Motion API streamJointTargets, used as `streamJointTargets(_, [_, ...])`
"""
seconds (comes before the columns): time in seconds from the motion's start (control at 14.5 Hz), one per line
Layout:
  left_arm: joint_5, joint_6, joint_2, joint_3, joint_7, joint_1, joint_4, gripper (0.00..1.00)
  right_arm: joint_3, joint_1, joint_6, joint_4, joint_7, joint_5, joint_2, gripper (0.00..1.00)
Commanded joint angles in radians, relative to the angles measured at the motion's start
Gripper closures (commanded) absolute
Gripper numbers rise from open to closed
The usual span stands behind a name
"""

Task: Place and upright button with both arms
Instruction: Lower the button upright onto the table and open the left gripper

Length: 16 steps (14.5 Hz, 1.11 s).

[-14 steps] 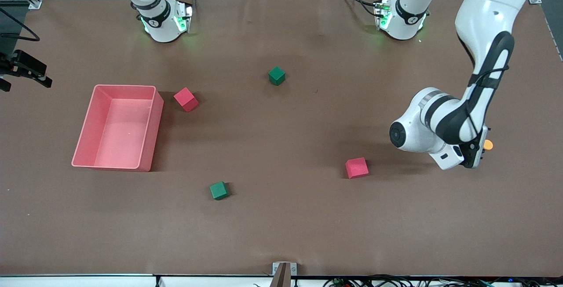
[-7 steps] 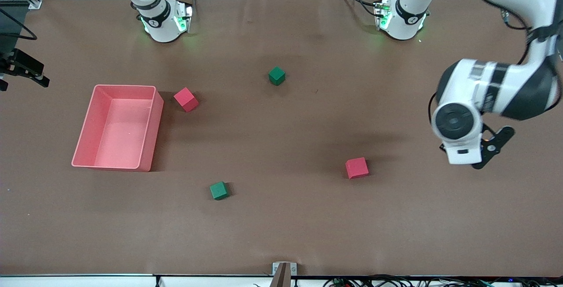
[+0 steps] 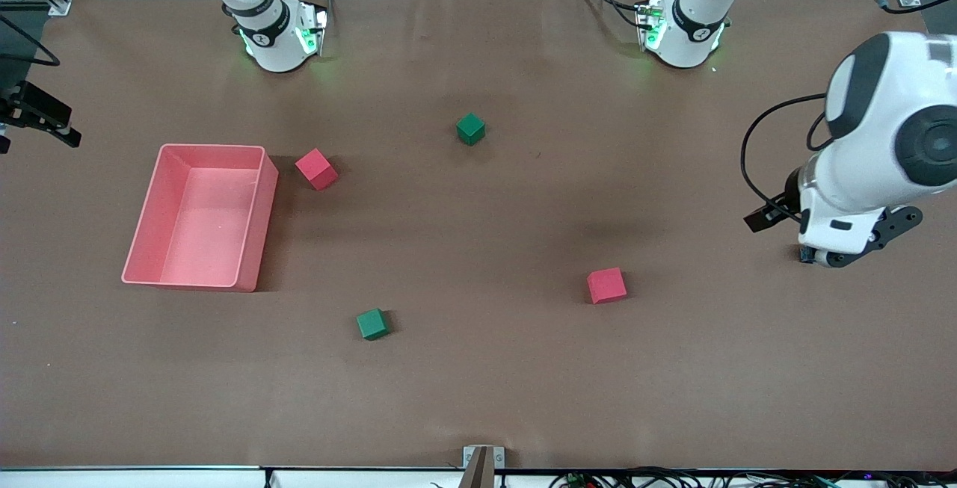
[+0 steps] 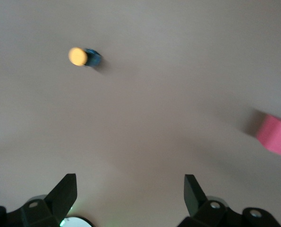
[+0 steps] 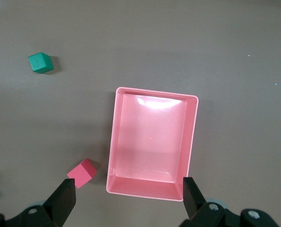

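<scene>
The button (image 4: 83,56) lies on its side on the brown table, round orange cap (image 4: 77,56) pointing sideways from the dark blue body. It shows in the left wrist view; in the front view the left arm's hand (image 3: 852,223) partly covers it near the left arm's end of the table. My left gripper (image 4: 130,194) hangs open above the table, apart from the button, with nothing between its fingers (image 4: 66,189). My right gripper (image 5: 130,195) is open and empty, high over the pink bin (image 5: 192,137).
The pink bin (image 3: 146,226) stands toward the right arm's end, a red cube (image 3: 316,168) beside it. A green cube (image 3: 470,128) lies mid-table, another green cube (image 3: 371,323) nearer the front camera. A second red cube (image 3: 606,285) lies near the left hand.
The left arm has lifted and its wrist has turned. The button, visible beside the hand a second ago, is now partly covered in the front view. Both grippers stayed open.
</scene>
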Motion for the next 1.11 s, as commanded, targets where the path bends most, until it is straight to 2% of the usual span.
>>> streamJointTargets(0.0, [-0.095, -0.003, -0.053, -0.004, 0.098, 0.029, -0.004, 0.00, 0.005, -0.009, -0.017, 0.018, -0.010, -0.003, 0.006, 0.00])
streamJointTargets(0.21, [-0.103, -0.022, -0.079, -0.004, 0.163, 0.031, -0.001, 0.00, 0.005, -0.009, -0.017, 0.016, -0.010, 0.000, 0.006, 0.00])
streamJointTargets(0.35, [-0.132, -0.024, -0.107, 0.017, 0.299, 0.018, -0.001, 0.00, 0.005, -0.011, -0.017, 0.016, -0.010, 0.000, 0.009, 0.00])
streamJointTargets(0.62, [-0.136, -0.058, -0.145, 0.141, 0.465, -0.116, -0.004, 0.00, 0.005, -0.011, -0.019, 0.015, -0.008, 0.000, 0.012, 0.00])
streamJointTargets(0.83, [-0.216, -0.072, -0.194, 0.248, 0.606, -0.172, -0.010, 0.00, 0.005, -0.011, -0.019, 0.016, -0.008, 0.000, 0.021, 0.00])
streamJointTargets(1.04, [-0.231, -0.090, -0.216, 0.259, 0.666, -0.170, -0.008, 0.00, 0.005, -0.011, -0.022, 0.016, -0.008, 0.000, 0.021, 0.00])
